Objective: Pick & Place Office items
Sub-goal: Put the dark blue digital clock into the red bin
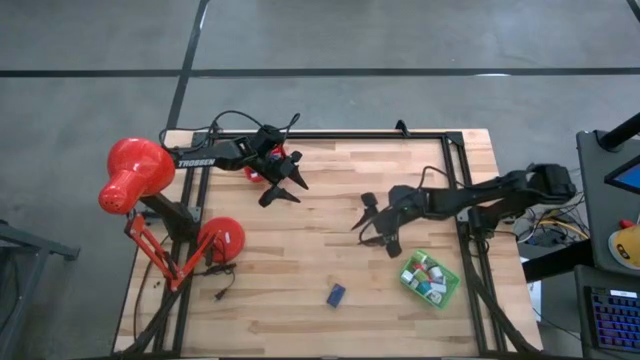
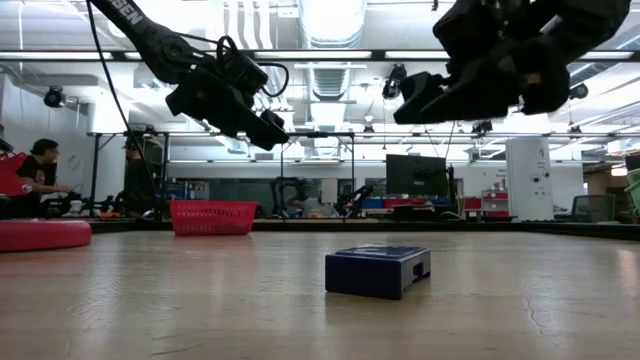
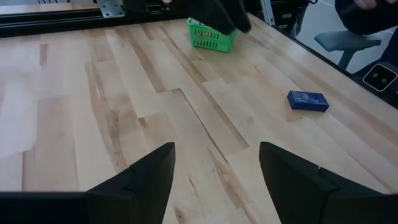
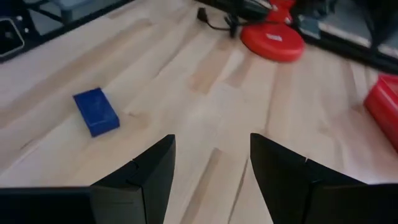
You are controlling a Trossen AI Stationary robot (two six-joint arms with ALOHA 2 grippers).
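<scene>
A navy block [image 1: 336,294] lies flat on the wooden table near its front edge; it also shows in the left wrist view as the navy block [image 3: 308,100] and in the right wrist view as the navy block [image 4: 96,111]. A green tray [image 1: 430,280] at the front right holds several small white, green and pink items. A red tray [image 1: 262,168] sits at the far left, partly under my left arm. My left gripper [image 1: 285,190] hangs open above bare wood beside the red tray. My right gripper [image 1: 372,232] hangs open above mid-table, left of the green tray, with nothing between its fingers.
A big red desk lamp [image 1: 135,175] stands at the table's left edge, its round base [image 1: 222,240] on the wood and its cord plug nearby. A black frame runs along the far and side edges. Bare wood lies between the two grippers and around the navy block.
</scene>
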